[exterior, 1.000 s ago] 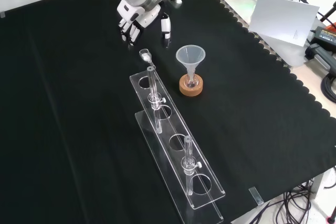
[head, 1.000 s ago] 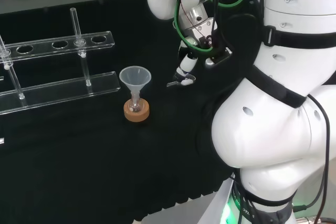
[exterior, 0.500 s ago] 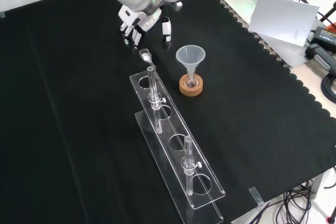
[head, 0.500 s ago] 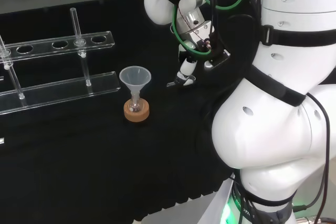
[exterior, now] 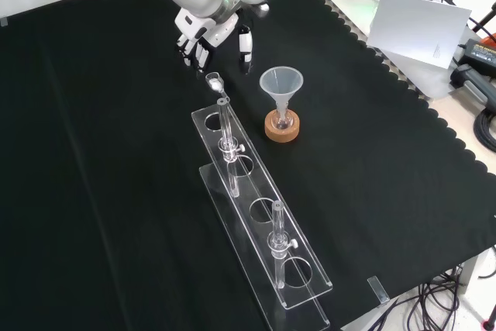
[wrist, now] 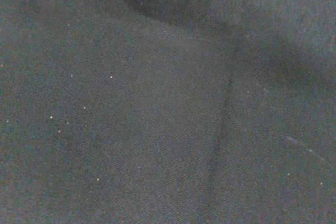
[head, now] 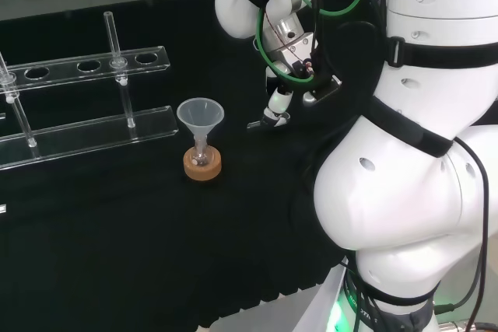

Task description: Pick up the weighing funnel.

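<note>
In the front view, just below my hand (exterior: pixel 203 36), whose fingers hang relaxed, spread from the thumb and holding nothing, I see the weighing funnel (exterior: pixel 213 80) lying on the cloth, its long axis seemingly running from the fingertips toward the rack (exterior: pixel 205 120).

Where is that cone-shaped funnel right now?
In the front view the funnel stands mouth up on a cork ring, right of the clear rack at its far end, and below and right of the hand.

Front view: bare cloth (exterior: pixel 101 114) left of robot hand (exterior: pixel 203 39); rack (exterior: pixel 254 187), funnel (exterior: pixel 280 83) nearby below.
</note>
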